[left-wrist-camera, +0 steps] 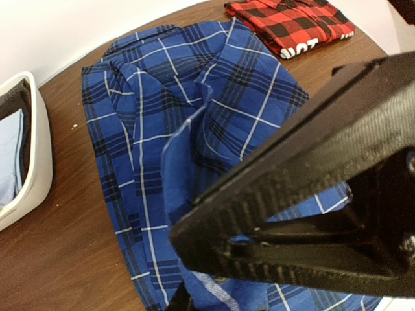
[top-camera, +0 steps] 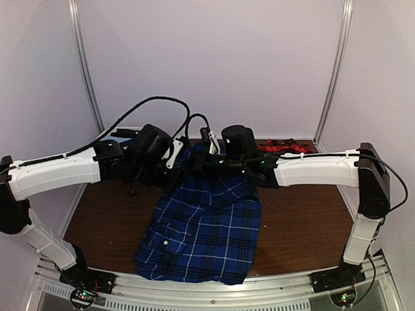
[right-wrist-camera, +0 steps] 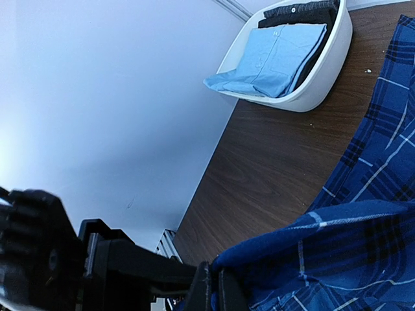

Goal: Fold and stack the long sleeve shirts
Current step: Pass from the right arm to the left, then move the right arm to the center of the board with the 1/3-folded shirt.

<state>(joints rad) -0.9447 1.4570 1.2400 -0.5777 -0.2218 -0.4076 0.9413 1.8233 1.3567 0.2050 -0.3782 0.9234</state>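
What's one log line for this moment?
blue shirt: partly lifted; right gripper: shut on blue shirt; left gripper: at fold, grip unclear; red shirt: folded

Showing dark blue plaid on the blue shirt, crossed by black bands and thin white lines, with a paler, plainer blue on its turned-up inside. Showing red-and-black check on the red shirt, with white lettering on a black patch at its edge. Showing dark reddish-brown wood grain across the counter. Showing plain light blue on the cloth, plain black on the garment, and glossy white on the tub. Showing matt black, finely ribbed, on the left fingers; white shells with black joints on the arms; pale lilac-grey on the walls.
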